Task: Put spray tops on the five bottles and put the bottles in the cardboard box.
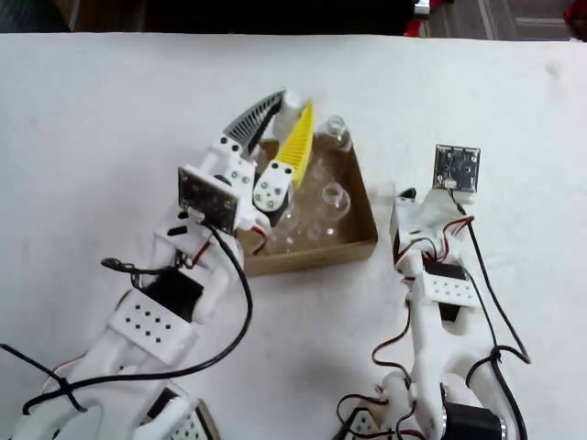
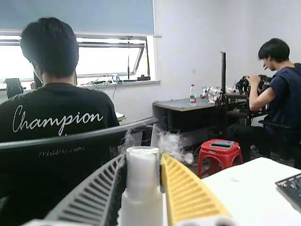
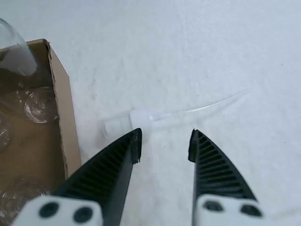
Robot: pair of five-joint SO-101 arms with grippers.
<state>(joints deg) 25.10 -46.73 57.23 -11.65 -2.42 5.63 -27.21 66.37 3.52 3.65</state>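
My left gripper (image 1: 286, 112) hangs over the far end of the cardboard box (image 1: 312, 253), its grey and yellow fingers shut on a white spray top (image 2: 142, 176). Whatever is below that top is hidden. Several clear bottles (image 1: 334, 198) stand in the box, and one (image 1: 337, 129) is at its far edge. In the right wrist view my right gripper (image 3: 164, 146) is open just above another spray top (image 3: 137, 117). That top lies flat on the white table beside the box wall (image 3: 63, 113), its thin dip tube (image 3: 211, 102) curving away from the box.
The right arm (image 1: 431, 238) stands close to the box's right side, its wrist camera board (image 1: 456, 168) sticking out. Cables (image 1: 234, 302) trail over the near table. The table's left and far parts are bare white.
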